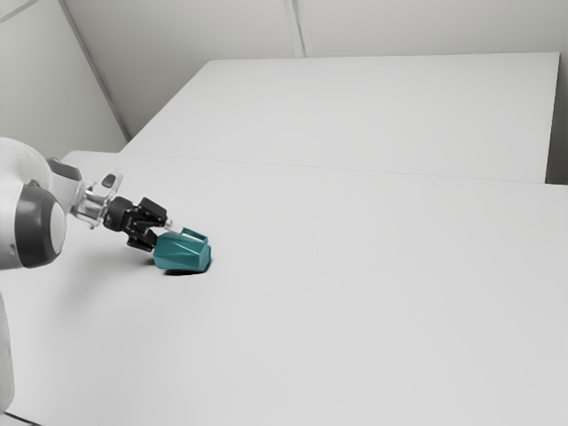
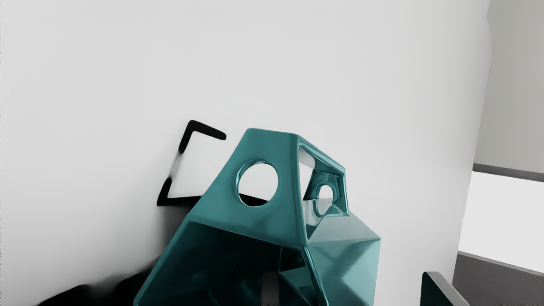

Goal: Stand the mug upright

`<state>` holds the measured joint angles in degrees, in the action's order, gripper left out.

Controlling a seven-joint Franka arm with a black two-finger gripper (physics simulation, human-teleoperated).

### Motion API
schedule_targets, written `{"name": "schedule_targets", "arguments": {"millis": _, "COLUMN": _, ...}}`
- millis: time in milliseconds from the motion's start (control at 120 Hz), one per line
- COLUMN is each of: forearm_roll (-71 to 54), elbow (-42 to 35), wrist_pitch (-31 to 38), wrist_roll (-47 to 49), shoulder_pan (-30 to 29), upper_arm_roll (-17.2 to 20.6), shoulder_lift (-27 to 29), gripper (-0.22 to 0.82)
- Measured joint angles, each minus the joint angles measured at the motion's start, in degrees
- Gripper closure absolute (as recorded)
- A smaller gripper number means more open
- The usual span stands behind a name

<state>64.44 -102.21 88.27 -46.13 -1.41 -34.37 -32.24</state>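
Mug (image 1: 183, 253) is tipped on its side, left part of table (image 1: 355, 311), mouth toward end effector (image 2: 355, 290). Fingers held open across mug wall; mug could be rolled or shoved if wall is pinched off-centre.

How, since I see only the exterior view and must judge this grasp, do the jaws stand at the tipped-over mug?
Observer: Open: in the wrist view, table shows between one jaw and the outside of the mug.
Operator: Which way does its mouth face?
Observer: Toward the wrist camera; I can see into the dark opening.
Operator: Anything about the handle I'm missing?
Observer: Yes, the handle has a round hole through its face on the mouth side.
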Motion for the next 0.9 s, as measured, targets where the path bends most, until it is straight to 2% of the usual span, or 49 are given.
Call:
{"name": "schedule_targets", "arguments": {"millis": 308, "forearm_roll": 0.5, "elbow": 0.1, "wrist_pitch": 0.2, "wrist_roll": -0.9, "shoulder_pan": 0.3, "upper_arm_roll": 0.0, "shoulder_lift": -0.2, "gripper": 0.62}}
{"name": "schedule_targets", "arguments": {"millis": 558, "forearm_roll": 0.7, "elbow": 0.3, "wrist_pitch": 0.5, "wrist_roll": -1.1, "shoulder_pan": 0.7, "upper_arm_roll": 0.0, "shoulder_lift": 0.5, "gripper": 0.73}}
{"name": "schedule_targets", "arguments": {"millis": 900, "forearm_roll": 1.9, "elbow": 0.4, "wrist_pitch": 0.5, "wrist_roll": -0.6, "shoulder_pan": 1.2, "upper_arm_roll": 0.4, "shoulder_lift": 2.6, "gripper": 0.78}}
